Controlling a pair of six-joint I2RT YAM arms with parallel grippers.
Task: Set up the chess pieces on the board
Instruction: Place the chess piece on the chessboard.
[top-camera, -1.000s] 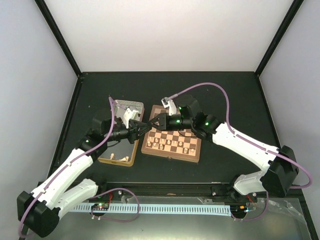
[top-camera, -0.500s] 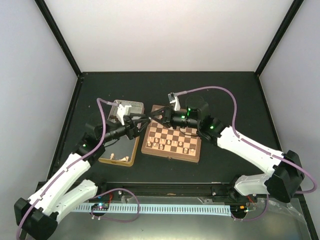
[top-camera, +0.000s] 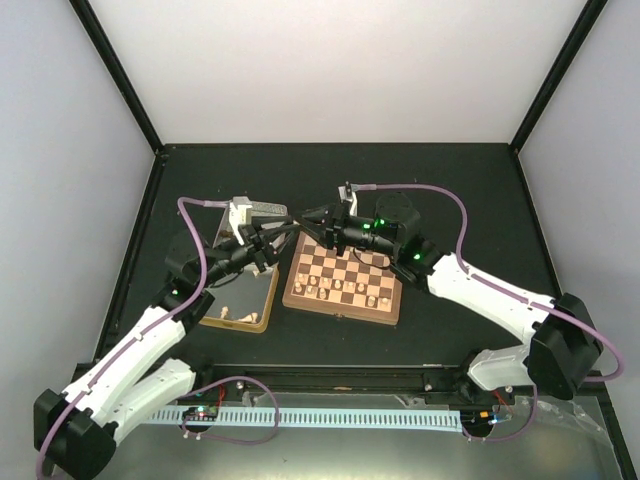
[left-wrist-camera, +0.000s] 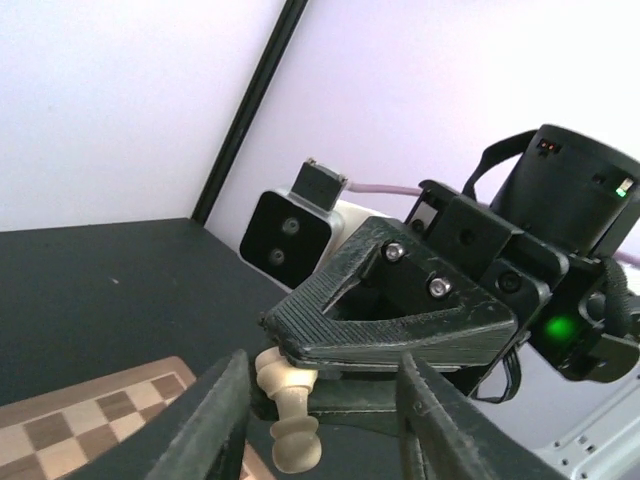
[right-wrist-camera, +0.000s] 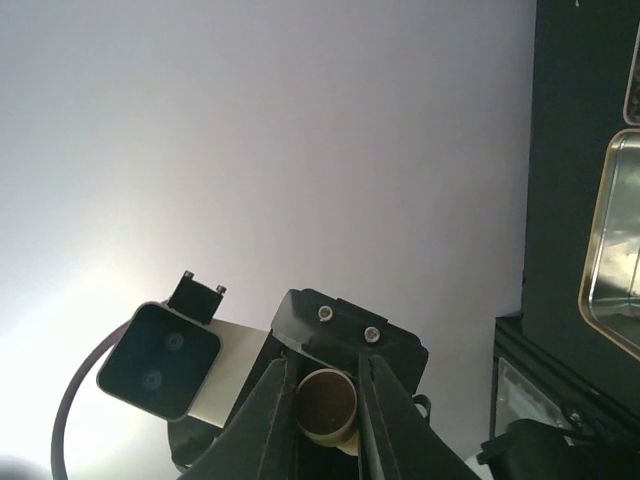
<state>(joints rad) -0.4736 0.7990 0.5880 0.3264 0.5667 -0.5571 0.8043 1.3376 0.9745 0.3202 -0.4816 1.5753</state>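
Left wrist view: my left jaws gape around the cream piece (left-wrist-camera: 290, 425) that my right jaws pinch, so I should close left squarely before right releases.

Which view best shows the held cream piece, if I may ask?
Left wrist: the cream piece shows in profile in the right gripper. Right wrist shows only its round base; top external hardly shows it.
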